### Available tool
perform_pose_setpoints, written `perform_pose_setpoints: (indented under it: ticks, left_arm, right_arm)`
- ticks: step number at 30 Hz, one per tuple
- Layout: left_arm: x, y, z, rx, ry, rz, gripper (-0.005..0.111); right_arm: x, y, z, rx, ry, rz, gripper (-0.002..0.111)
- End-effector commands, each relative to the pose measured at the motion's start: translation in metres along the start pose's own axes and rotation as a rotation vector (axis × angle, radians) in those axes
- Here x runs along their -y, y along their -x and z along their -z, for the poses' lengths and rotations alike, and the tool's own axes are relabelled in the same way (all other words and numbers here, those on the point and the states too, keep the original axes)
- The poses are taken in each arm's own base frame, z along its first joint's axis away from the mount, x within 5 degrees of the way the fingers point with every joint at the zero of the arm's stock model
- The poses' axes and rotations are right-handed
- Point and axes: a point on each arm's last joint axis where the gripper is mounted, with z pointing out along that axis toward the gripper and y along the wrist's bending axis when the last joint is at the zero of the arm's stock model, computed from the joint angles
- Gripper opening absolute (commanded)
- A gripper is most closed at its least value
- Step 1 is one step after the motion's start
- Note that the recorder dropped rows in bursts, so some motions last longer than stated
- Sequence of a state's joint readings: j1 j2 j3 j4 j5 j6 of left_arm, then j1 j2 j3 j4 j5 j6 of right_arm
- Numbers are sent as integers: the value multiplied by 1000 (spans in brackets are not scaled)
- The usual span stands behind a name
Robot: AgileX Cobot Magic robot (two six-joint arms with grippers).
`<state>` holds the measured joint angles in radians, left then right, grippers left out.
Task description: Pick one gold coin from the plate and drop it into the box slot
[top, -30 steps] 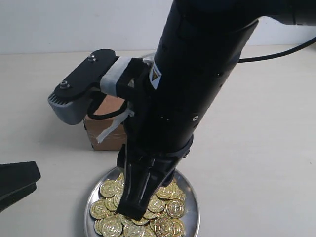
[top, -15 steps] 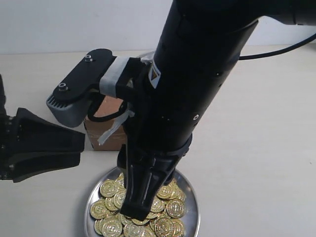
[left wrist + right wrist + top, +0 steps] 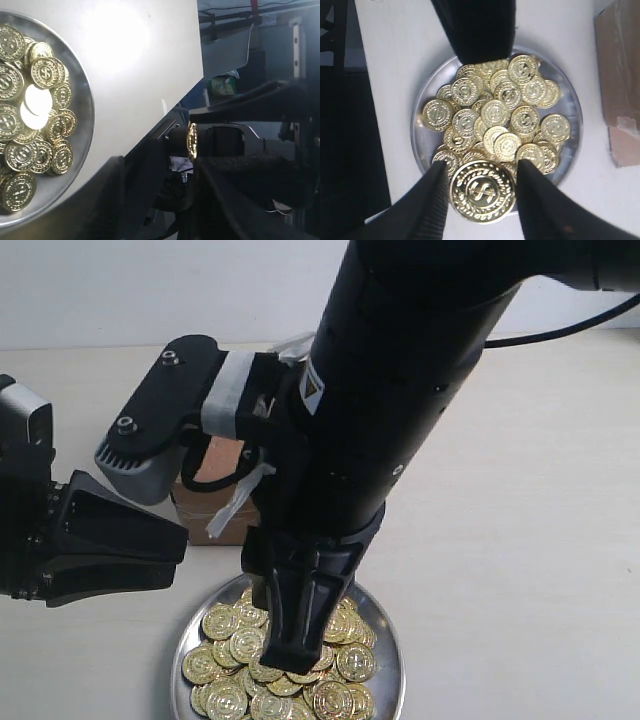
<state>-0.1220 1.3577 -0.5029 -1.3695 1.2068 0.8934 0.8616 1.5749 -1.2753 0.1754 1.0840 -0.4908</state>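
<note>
Over the plate, we log right fingers pinching a gold coin, left fingers empty; box at eleven o'clock.

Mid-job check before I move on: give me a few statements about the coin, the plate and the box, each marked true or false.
1. The right gripper holds one gold coin between its fingers. True.
2. The plate is empty. False: many coins lie heaped on it.
3. The held coin hangs over the box. False: it is above the plate, and the box is off to one side.
4. The box stands on the table beside the plate. True.
5. The slot shows plainly in the exterior view. False: the arm covers the box top there.
</note>
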Motion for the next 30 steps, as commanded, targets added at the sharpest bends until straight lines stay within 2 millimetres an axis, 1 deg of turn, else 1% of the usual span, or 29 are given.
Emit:
perform_pose_setpoints:
  ticks: [1,5,10,18,30]
  left_arm:
    - [5,0,-4,-12,-30,-37,43]
    - [12,-2,-11,-47,-45,-91,43]
    - [17,4,-13,-48,-54,-122,43]
    - [12,12,-17,-43,-64,-85,43]
    - [9,17,-19,-18,-86,-58,43]
  right_arm:
    - [4,3,1,38,-43,79,32]
    - [4,4,1,53,-51,88,32]
    - [4,4,1,54,-49,90,32]
    - [3,5,1,62,-35,81,32]
    - [3,5,1,62,-35,88,32]
